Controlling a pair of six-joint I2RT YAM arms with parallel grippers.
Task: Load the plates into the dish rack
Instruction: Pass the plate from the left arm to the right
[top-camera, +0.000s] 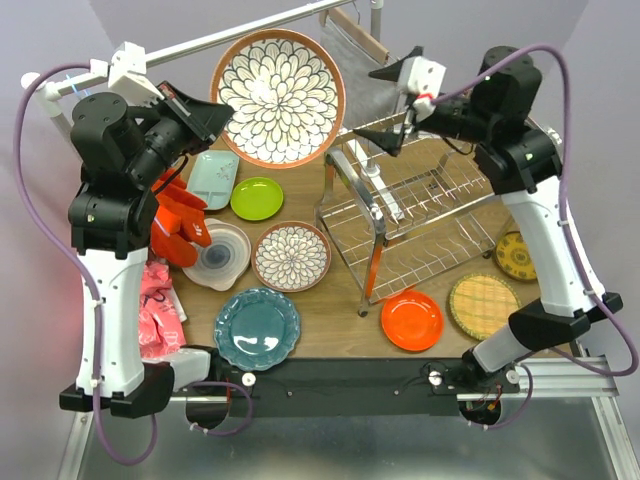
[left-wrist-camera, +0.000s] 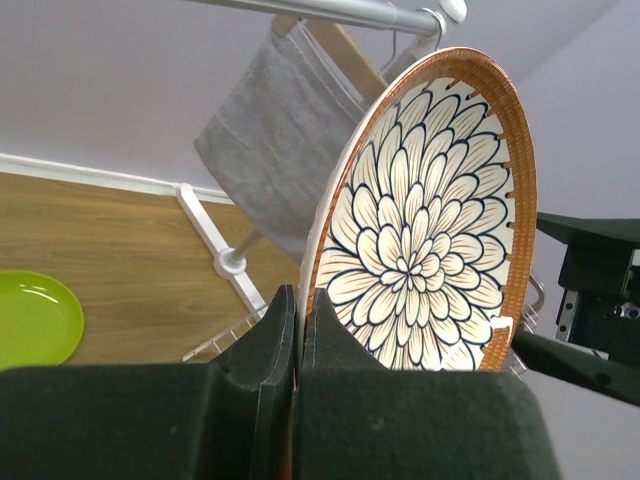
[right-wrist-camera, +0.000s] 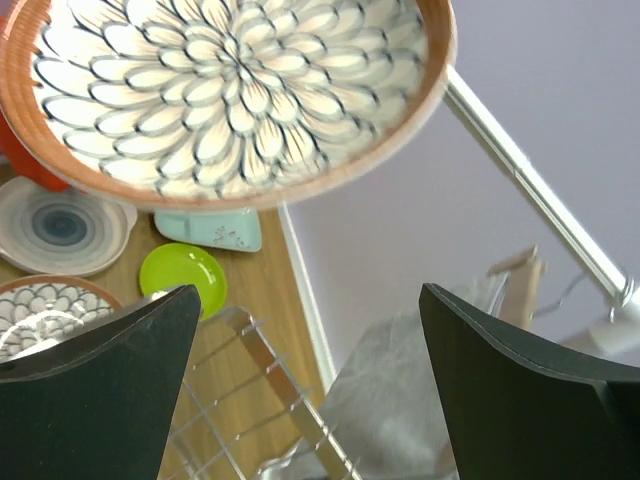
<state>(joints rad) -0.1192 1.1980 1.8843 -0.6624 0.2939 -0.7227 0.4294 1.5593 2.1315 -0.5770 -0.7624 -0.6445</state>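
Carrying the large floral plate (top-camera: 278, 97) aloft, the left end effector (top-camera: 215, 115) grips its rim, just left of the dish rack (top-camera: 420, 195); the right end effector (top-camera: 390, 105) hangs spread, empty. Next, likely, the plate must be stood on edge inside the rack.

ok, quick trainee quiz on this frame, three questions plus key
1. True or false: the left tool is shut on the rim of the big floral plate.
2. The right tool is: A open, B shut on a plate, C out of view?
3. Fill in: the dish rack holds ___ plates.
Key: 1 true; 2 A; 3 zero.
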